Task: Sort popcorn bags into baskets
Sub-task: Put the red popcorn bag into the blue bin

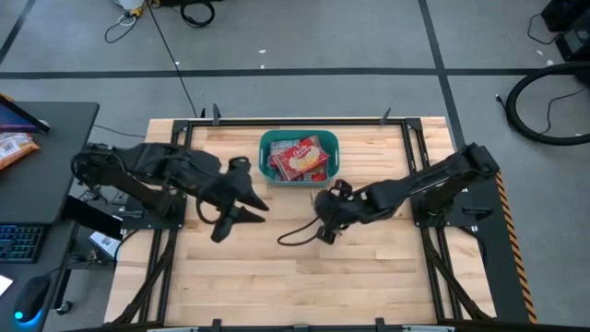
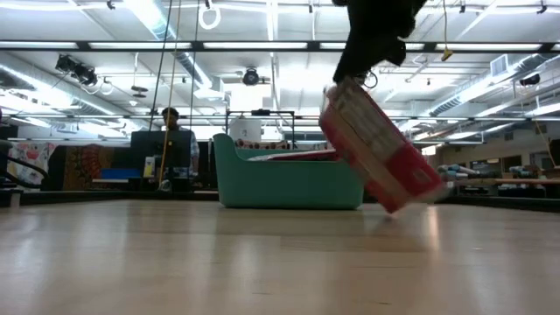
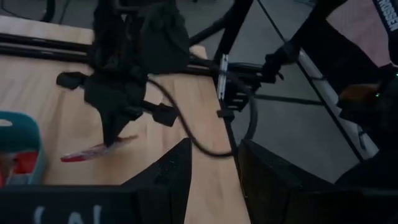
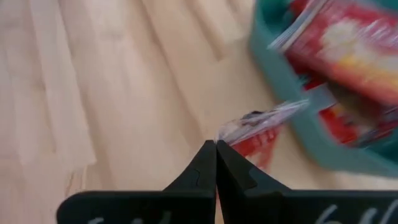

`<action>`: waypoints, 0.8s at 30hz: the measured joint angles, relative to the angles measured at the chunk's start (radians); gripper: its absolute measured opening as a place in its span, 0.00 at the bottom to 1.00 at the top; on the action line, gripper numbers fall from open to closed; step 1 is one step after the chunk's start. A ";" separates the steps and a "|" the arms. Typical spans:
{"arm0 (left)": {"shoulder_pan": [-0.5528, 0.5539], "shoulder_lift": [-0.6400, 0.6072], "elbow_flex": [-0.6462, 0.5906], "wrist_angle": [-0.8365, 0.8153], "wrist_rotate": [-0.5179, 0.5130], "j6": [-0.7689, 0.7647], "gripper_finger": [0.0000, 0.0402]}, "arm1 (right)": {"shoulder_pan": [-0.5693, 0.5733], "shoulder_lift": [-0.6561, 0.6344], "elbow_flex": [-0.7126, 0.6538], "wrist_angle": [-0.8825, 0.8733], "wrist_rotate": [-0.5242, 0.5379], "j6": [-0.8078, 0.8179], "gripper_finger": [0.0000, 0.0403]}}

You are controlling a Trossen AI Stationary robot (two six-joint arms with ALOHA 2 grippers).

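The teal basket [image 1: 300, 155] stands at the table's far middle with several red popcorn bags [image 1: 300, 159] lying in it. My right gripper [image 4: 216, 146] is just near and right of the basket, shut on one more red popcorn bag [image 2: 378, 149], which hangs under it. In the high view the gripper's body [image 1: 334, 205] hides that bag. My left gripper [image 1: 251, 197] hovers open left of the basket, with nothing between its fingers [image 3: 168, 180]. My right gripper pinches the popcorn bag by its crimped top edge [image 4: 244, 129] between its two shut fingers, only at their free ends. The fingers slant down from the table's right. The bag hangs tilted below them; whether its low corner [image 2: 398, 203] still touches the table I cannot tell.
Black frame rails [image 1: 419, 175] run along the table's edges, and a loose black cable [image 1: 293, 236] loops beside my right gripper. A desk with a keyboard [image 1: 20, 242] and a snack bag [image 1: 14, 148] stands left of the table. Bare wood lies toward the near edge.
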 joint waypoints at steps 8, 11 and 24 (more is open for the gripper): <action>0.014 -0.041 0.000 -0.001 -0.027 -0.001 0.35 | -0.024 -0.137 0.000 0.017 0.131 -0.065 0.01; 0.025 -0.051 0.000 0.001 -0.062 0.000 0.35 | -0.033 -0.196 0.000 0.059 0.198 -0.133 0.01; 0.105 -0.068 0.000 0.060 -0.170 0.035 0.35 | -0.199 -0.322 0.002 0.303 0.379 -0.668 0.01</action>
